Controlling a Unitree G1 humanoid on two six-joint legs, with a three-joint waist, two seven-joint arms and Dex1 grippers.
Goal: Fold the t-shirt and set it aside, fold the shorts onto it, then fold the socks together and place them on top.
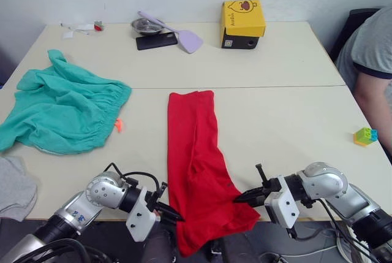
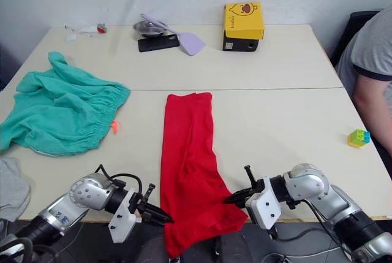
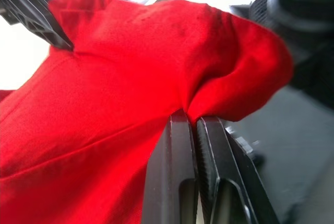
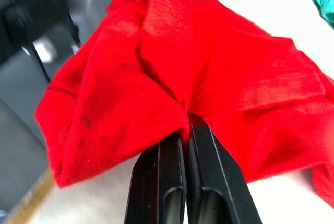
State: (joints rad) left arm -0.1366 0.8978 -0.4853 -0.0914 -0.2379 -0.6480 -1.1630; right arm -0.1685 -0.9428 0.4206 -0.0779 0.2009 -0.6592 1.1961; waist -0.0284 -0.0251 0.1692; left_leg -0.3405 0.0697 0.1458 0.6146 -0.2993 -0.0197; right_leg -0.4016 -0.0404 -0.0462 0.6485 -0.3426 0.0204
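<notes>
tabletop: pale cream surface made of two slabs joined by a seam across the middle; wide bare stretch on the right half between the red garment and the person at the right edge.
shorts: teal-green, crumpled, gathered waistband facing the centre, an orange drawstring tip showing at its near right side; lies on the left part of the tabletop, well apart from the shirt.
t-shirt: bright red, folded lengthwise into a long narrow strip running from the seam toward the robot; its near end is wider, rumpled and hangs over the front edge of the tabletop.
socks: light grey soft fabric at the near left edge, just below the shorts, partly cut off by the frame.
yellow box: stands at the far edge, right of a metal bowl, a dark phone and a lilac spatula.
left hand: fingers pressed together, pinching a fold of the t-shirt's near left edge.
right hand: fingers pressed together, pinching a ridge of the t-shirt's near right edge, at the front edge of the tabletop.
toy block: small green-and-blue piece near the right edge, close to the person's arm.
</notes>
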